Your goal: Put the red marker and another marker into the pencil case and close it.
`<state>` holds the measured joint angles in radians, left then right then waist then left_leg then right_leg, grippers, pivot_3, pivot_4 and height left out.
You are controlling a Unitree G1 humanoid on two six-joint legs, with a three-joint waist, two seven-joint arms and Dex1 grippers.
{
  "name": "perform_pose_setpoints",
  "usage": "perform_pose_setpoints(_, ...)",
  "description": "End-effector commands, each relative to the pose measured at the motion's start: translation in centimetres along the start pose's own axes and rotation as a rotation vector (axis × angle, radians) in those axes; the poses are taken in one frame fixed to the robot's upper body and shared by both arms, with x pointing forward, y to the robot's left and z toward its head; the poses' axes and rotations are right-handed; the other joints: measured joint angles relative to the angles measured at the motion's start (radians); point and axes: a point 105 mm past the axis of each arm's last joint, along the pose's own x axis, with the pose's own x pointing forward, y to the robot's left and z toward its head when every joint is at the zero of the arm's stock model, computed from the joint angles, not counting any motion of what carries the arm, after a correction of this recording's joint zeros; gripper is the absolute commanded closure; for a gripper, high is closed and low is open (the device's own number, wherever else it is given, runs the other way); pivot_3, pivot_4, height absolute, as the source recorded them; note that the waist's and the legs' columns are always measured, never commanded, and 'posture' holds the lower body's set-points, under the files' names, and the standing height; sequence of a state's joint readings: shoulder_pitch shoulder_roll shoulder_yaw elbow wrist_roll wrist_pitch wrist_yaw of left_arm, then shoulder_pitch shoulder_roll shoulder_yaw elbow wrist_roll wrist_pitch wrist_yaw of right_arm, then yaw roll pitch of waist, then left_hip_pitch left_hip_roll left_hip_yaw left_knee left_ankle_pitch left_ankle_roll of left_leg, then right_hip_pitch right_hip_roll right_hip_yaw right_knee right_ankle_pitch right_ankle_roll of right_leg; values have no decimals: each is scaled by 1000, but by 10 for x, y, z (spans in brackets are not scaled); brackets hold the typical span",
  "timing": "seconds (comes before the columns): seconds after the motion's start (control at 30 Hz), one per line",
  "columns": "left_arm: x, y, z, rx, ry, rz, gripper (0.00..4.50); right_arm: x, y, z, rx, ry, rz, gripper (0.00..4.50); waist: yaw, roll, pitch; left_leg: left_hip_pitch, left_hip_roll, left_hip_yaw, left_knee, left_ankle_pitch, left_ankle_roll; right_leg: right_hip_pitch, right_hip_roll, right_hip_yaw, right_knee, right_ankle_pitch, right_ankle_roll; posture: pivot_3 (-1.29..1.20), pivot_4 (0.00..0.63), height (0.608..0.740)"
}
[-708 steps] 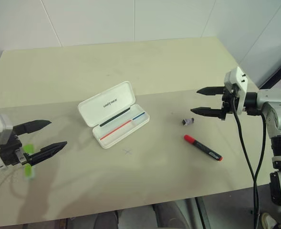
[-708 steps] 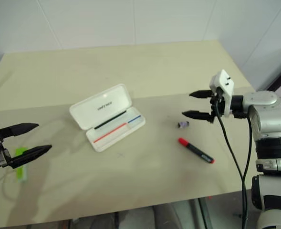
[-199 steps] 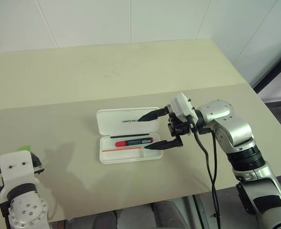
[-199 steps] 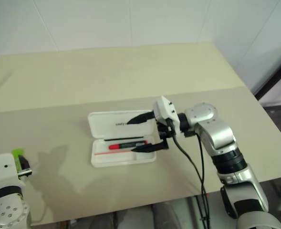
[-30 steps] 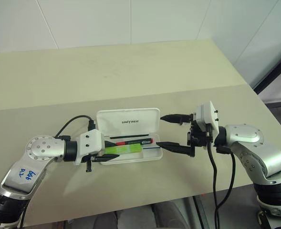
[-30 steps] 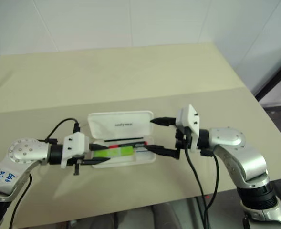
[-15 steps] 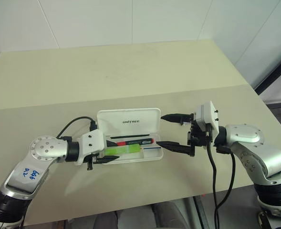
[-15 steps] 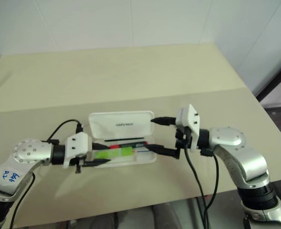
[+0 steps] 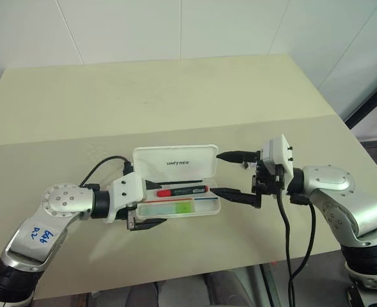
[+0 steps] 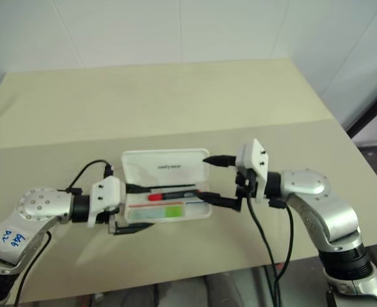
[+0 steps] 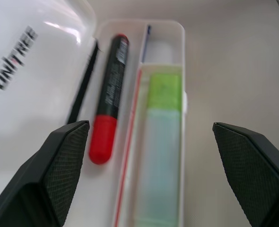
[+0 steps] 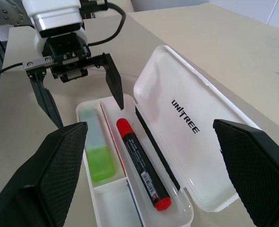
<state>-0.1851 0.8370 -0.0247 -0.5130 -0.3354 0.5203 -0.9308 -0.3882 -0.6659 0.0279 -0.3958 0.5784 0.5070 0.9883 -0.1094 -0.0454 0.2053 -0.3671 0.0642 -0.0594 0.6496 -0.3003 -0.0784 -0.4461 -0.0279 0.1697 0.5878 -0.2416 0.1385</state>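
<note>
While the pencil case (image 9: pixel 175 185) sits open on the table (image 9: pixel 175 96) with its lid flipped back, we can see both markers already lying in the tray: the red marker (image 9: pixel 183 190) along the hinge side, the green marker (image 12: pixel 95 156) in the front compartment beside it. Our left gripper (image 9: pixel 151 208) is spread wide at the case's left end, gripping nothing, fingers straddling the tray. Our right gripper (image 9: pixel 230 174) hangs released at the case's right end, empty too.

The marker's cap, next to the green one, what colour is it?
Red cap, clearest in the right wrist view.
</note>
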Motion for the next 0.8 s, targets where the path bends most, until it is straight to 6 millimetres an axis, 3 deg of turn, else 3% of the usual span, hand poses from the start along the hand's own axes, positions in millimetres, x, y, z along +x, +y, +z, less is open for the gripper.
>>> perform_pose_setpoints(0.03, -6, -2, 27, 33, -89, 11, 41, -4, -4, 9, -52, -12, -9, 0, 0, 0, 0, 0, 0, 0, 0, 0, 0, 0, 0, 0, 0, 0, 0, 0, 150, 740)
perform_pose_setpoints(0.2, -9, -3, 44, 4, -190, 46, 41, -7, -7, 5, -57, 9, -18, 0, 1, 0, 0, 0, 0, 0, 0, 0, 0, 0, 0, 0, 1, 0, 0, 0, 150, 740)
perform_pose_setpoints(0.37, -16, -19, 48, -36, -263, 35, 41, -17, -17, -2, -86, 72, -49, 0, -1, 0, 0, 1, 0, 0, 1, 0, 0, 0, 0, 0, 1, 0, 0, 0, 150, 740)
perform_pose_setpoints(0.53, -22, -14, 49, -70, -352, 108, 41, -34, -44, -5, -148, 155, -108, 0, -1, 0, 0, 1, 0, 0, 4, 0, 0, 1, 0, 0, 2, 1, 0, 0, 150, 740)
perform_pose_setpoints(0.67, -23, -15, 48, -83, -374, 124, 41, -40, -54, -8, -186, 198, -110, 0, -2, 0, 0, 2, 0, 0, 4, 1, 1, 2, 0, 0, 2, 2, 0, 0, 150, 740)
perform_pose_setpoints(0.8, -25, -18, 43, -46, -428, 175, 41, -53, -85, -19, -273, 356, -135, 0, -7, 1, 1, 2, 0, 2, 4, 1, 1, 2, 0, 2, 1, 2, 0, 0, 150, 740)
